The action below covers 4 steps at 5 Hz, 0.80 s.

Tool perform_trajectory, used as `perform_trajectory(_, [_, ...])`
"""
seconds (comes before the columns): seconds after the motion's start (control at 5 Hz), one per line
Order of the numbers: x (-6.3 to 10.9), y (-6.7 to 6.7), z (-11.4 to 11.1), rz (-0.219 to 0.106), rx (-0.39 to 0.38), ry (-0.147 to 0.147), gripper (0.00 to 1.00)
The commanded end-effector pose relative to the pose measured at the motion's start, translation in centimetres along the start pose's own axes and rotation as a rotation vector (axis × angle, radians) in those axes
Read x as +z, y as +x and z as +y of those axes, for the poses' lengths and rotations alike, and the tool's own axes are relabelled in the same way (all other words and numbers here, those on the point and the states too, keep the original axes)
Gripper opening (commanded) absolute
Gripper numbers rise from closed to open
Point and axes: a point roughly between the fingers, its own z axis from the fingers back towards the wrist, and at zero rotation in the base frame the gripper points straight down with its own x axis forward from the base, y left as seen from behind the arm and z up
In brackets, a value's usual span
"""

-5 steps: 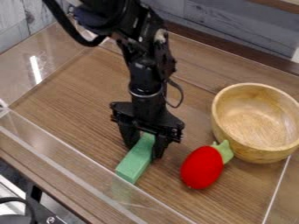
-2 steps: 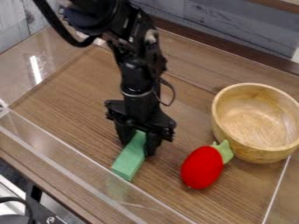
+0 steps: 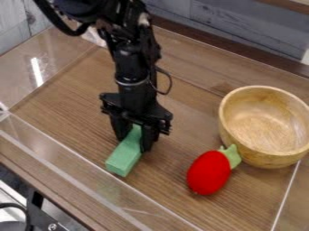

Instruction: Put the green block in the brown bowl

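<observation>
One black gripper [image 3: 136, 135] is gripping the green block [image 3: 123, 155] between its fingers at the near left, while the brown wooden bowl [image 3: 263, 125] is sitting at the right, beyond the red strawberry toy [image 3: 210, 172]

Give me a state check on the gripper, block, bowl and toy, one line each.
gripper: lowered at the block's upper end, fingers around it; firmness of grip unclear
green block: between the fingers at one end, outside the bowl
brown bowl: upright, empty
red toy: lying on its side beside the bowl
</observation>
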Motion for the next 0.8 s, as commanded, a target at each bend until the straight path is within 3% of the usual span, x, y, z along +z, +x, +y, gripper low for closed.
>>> perform_trajectory(0.0, [2.1,0.9,0.4,-0.068,-0.042,-0.005,0.00])
perform_trajectory(0.4, [5.0,1.3,-3.0,-0.091,-0.078,-0.026,0.00])
perform_trajectory(0.6, [6.0,1.3,-4.1,-0.124,-0.063,-0.034,0.00])
